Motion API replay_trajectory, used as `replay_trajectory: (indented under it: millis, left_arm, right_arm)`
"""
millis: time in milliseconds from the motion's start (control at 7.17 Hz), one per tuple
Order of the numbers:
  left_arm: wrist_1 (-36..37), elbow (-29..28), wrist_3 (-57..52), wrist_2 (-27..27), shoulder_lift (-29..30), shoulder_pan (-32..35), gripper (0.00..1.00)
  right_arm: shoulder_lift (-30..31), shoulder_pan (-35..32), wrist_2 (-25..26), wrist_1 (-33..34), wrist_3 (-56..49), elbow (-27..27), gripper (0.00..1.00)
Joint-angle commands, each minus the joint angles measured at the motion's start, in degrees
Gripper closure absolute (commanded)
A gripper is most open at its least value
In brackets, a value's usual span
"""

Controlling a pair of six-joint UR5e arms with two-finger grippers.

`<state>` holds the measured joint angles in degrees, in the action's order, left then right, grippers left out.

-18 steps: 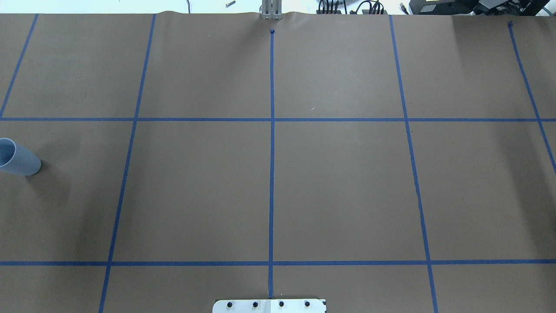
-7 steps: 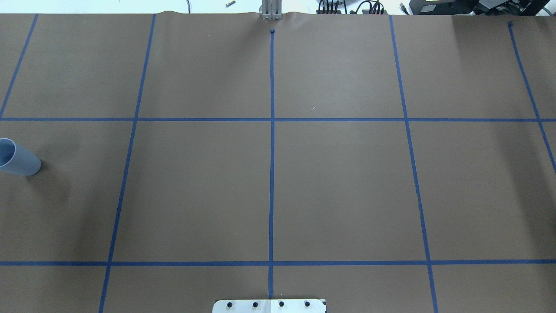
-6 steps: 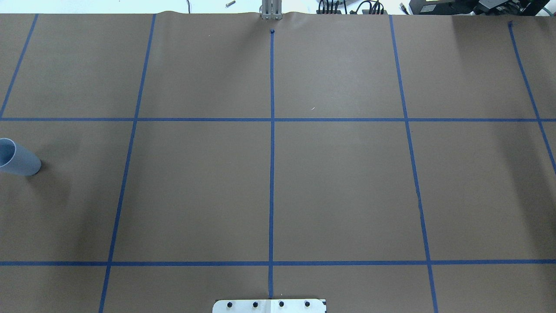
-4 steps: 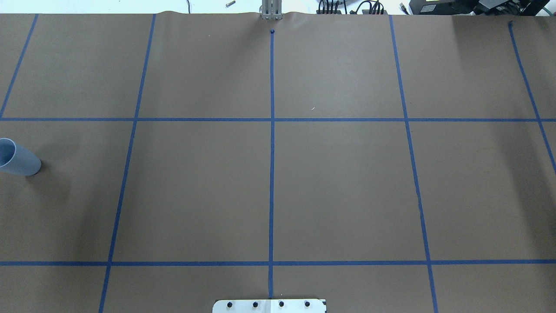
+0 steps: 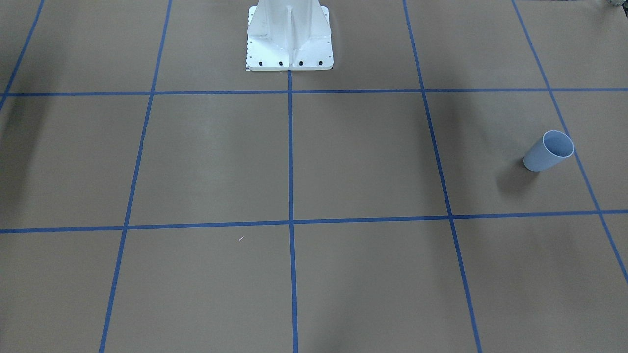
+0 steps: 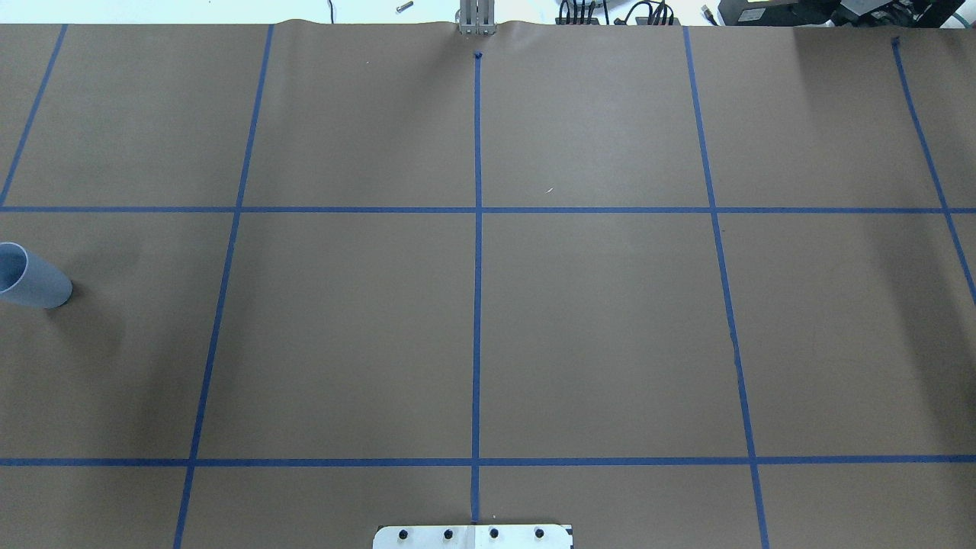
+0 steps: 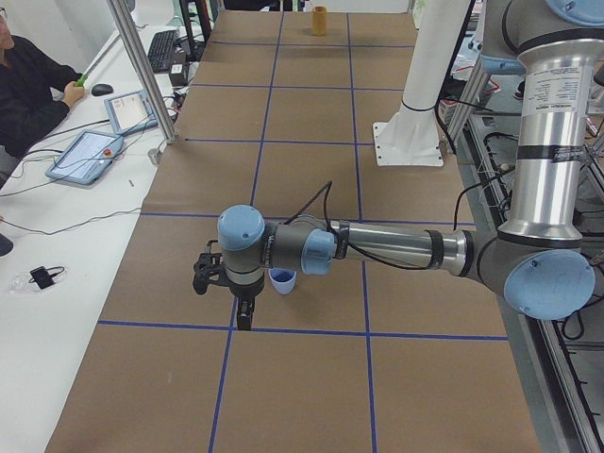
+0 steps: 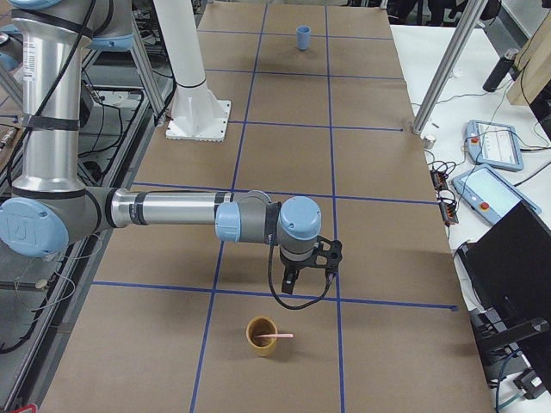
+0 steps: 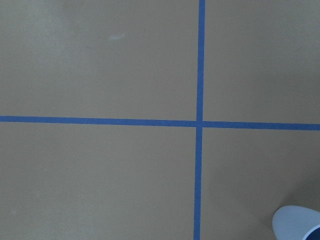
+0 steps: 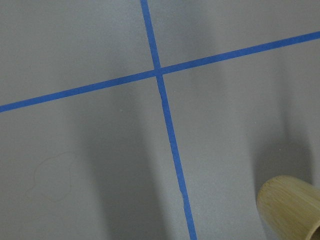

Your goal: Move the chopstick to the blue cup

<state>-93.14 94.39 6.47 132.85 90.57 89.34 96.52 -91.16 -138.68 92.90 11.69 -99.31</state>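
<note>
1. In the front-facing view, the blue cup (image 5: pixel 548 151) stood at the right edge of the frame on the brown paper table (image 5: pixel 363 157), its mouth empty. My white base (image 5: pixel 289 34) was at the top centre. Neither of my grippers showed there.
2. In the overhead view, the blue cup (image 6: pixel 30 276) sat at the far left edge, about halfway down and partly cut off by the frame. Blue tape lines (image 6: pixel 477 305) split the paper into squares.
3. In the left side view, my left gripper (image 7: pixel 243 319) hung pointing down at lower centre, over a tape line. The blue cup (image 7: pixel 281 280) was just beside it, half hidden under my wrist. I could not tell from this view whether the fingers were spread or pressed together.
4. In the right side view, my right gripper (image 8: pixel 293 280) hung near the bamboo cup (image 8: pixel 261 337) at the bottom centre. The chopstick (image 8: pixel 277 335) lay tilted in that cup, its end poking out to the right. I could not tell this gripper's state either. The blue cup (image 8: pixel 302 37) stood well apart at the top of the frame.
5. My left wrist view caught the blue cup's rim in the lower right corner, beside a tape crossing.
6. My right wrist view caught the bamboo cup in the lower right corner.
</note>
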Motion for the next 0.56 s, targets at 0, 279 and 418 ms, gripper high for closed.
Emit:
replay_trajectory:
  millis: [0, 279, 418]
  left_arm:
    - [-0.5, 1.0, 0.6, 0.9, 0.2, -0.6, 0.02]
    - [-0.2, 4.1, 0.8, 2.3, 1.8, -3.4, 0.02]
    - [-0.5, 4.8, 7.9, 3.9, 1.7, -8.7, 0.02]
  right_arm:
    - [-0.1, -0.1, -0.2, 0.0, 0.0, -0.1, 0.00]
    - [0.1, -0.2, -0.3, 0.3, 0.0, -0.9, 0.00]
    - [0.1, -0.2, -0.4, 0.5, 0.0, -1.8, 0.00]
